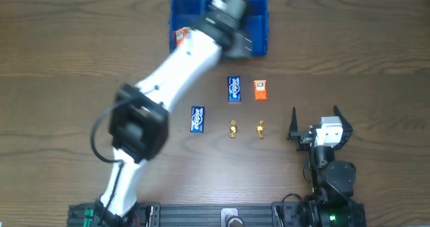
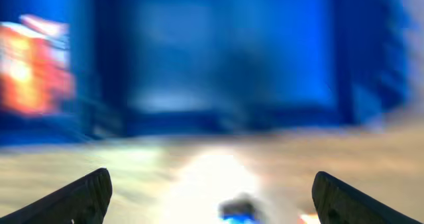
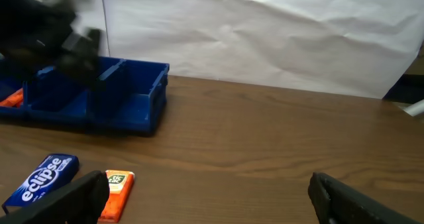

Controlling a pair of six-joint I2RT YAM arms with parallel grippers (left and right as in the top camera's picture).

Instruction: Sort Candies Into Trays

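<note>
A blue compartment tray (image 1: 259, 27) stands at the back of the wooden table. An orange pack (image 1: 180, 35) lies in its left compartment. My left gripper (image 1: 234, 15) hangs over the tray, fingers wide apart and nothing between them (image 2: 212, 197). On the table lie two blue packs (image 1: 234, 88) (image 1: 197, 119), an orange pack (image 1: 260, 89) and two gold-wrapped candies (image 1: 233, 128) (image 1: 260, 128). My right gripper (image 1: 315, 113) stands open near its base, to the right of the candies; its wrist view shows the blue pack (image 3: 43, 177), the orange pack (image 3: 116, 194) and the tray (image 3: 132, 91).
The white left arm (image 1: 181, 66) slants across the table from the lower left up to the tray, passing left of the loose candies. A white sheet (image 3: 265, 38) hangs behind the table's far edge. Bare wood stretches to the right of the tray.
</note>
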